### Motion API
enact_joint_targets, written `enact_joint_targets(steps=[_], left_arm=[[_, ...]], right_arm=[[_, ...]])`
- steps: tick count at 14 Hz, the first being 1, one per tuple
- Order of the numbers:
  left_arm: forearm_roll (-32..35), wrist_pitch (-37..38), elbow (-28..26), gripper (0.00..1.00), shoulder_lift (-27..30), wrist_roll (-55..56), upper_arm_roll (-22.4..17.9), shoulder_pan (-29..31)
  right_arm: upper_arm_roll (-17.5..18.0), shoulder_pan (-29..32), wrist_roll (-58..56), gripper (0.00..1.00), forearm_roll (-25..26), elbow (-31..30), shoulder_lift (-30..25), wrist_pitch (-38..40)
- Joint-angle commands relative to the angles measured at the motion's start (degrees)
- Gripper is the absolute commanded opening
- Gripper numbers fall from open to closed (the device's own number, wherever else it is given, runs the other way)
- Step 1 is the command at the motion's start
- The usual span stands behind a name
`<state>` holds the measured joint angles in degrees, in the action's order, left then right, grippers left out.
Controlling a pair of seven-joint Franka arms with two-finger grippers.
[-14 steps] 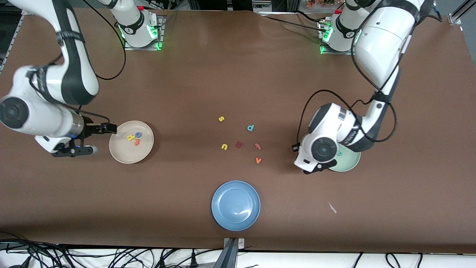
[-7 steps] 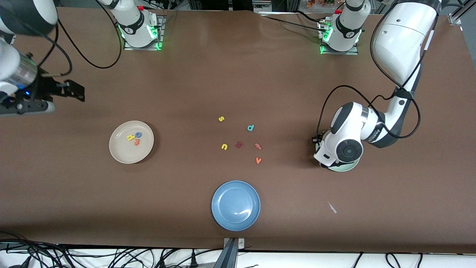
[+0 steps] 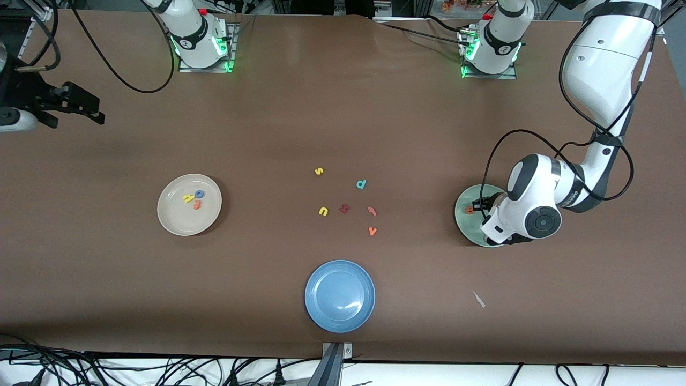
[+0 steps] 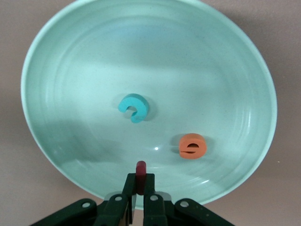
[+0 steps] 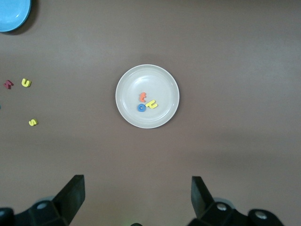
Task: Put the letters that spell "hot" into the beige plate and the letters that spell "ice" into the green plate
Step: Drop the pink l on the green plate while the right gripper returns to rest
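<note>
Front view, nearest first: blue plate [image 3: 340,296] at the camera's edge. Farther up, loose letters [image 3: 346,207] mid-table. Beige plate [image 3: 189,204] toward the right arm's end, holding yellow h [image 3: 187,198], blue o [image 3: 200,194] and orange t [image 3: 197,204]. Green plate [image 3: 474,215] toward the left arm's end, holding teal c [image 4: 133,108] and orange e [image 4: 192,146]. Left gripper [image 4: 139,187] over the green plate, clamped on the dark red i [image 4: 140,175], held upright above the rim. Farthest, right gripper [image 3: 75,104] raised high over the table edge, fingers [image 5: 70,194] wide apart, waiting.
</note>
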<state>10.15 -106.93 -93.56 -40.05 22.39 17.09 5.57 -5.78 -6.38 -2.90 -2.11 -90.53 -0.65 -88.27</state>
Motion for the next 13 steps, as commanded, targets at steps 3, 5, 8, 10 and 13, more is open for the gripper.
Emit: enact_joint_targets(steps=[3, 5, 8, 10, 13], left_arm=[[1.28, -0.30, -1.54, 1.00, 1.20, 0.03, 0.32, -0.30], [1.02, 0.14, -1.19, 1.00, 1.99, 0.03, 0.40, -0.38], [0.66, 2.95, -0.04, 1.00, 6.28, -0.58, 1.89, -0.65], [0.58, 4.01, 1.27, 1.00, 9.88, -0.59, 3.73, -0.56], [0.58, 9.17, 5.92, 1.00, 13.58, -0.59, 5.93, -0.56]], right_arm=[[0.95, 0.85, 0.52, 1.00, 6.05, 0.26, -0.05, 1.87], [1.30, 0.67, 2.10, 1.00, 6.25, 0.00, 0.04, 1.00], [1.39, 0.67, 2.19, 1.00, 5.72, -0.53, -0.05, -2.25], [1.39, 0.93, 2.28, 1.00, 4.32, -0.88, -0.23, -3.22], [1.39, 0.93, 2.46, 1.00, 2.47, -0.79, 0.04, -3.22]])
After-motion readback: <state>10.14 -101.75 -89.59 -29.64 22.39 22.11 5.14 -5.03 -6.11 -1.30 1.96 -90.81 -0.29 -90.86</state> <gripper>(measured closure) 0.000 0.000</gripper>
